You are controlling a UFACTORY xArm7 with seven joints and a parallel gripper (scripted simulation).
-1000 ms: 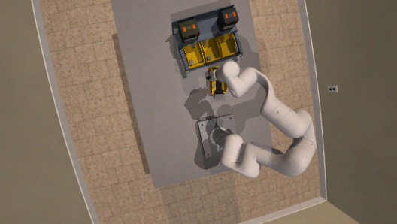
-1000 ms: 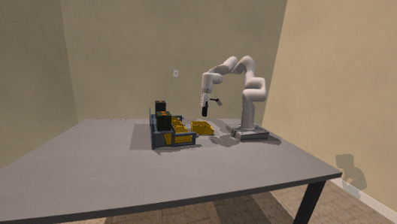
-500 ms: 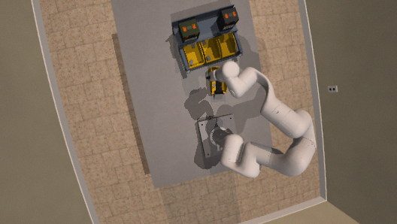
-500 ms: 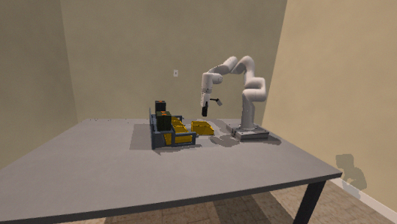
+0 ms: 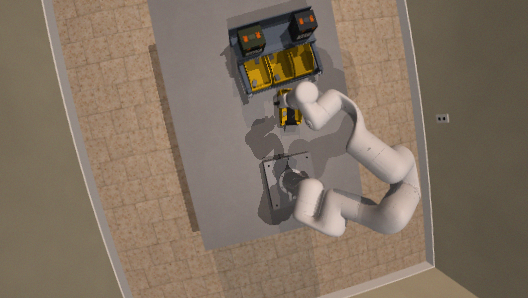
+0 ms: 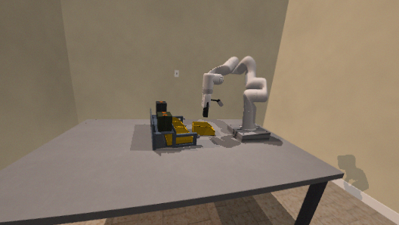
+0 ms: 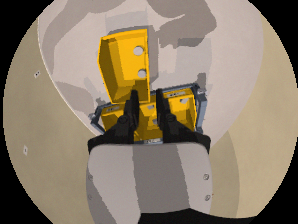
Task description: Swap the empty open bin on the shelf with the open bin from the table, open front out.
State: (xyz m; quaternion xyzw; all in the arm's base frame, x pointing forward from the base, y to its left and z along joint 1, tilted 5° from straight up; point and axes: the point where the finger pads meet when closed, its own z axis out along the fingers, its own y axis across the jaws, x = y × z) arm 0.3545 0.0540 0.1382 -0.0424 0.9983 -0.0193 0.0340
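A yellow bin stands on the table in front of the shelf; two round grey parts show in it in the wrist view. Three yellow bins stand side by side on the shelf. In the top view, small grey parts show in the left bin and the middle bin; the right bin looks empty. My gripper is partly open and empty, pointing down a little above the table bin. In the top view the arm mostly hides it.
Two dark boxes with orange marks, the left box and the right box, stand on the board behind the shelf bins. The robot's base plate is beyond the table bin, away from the shelf.
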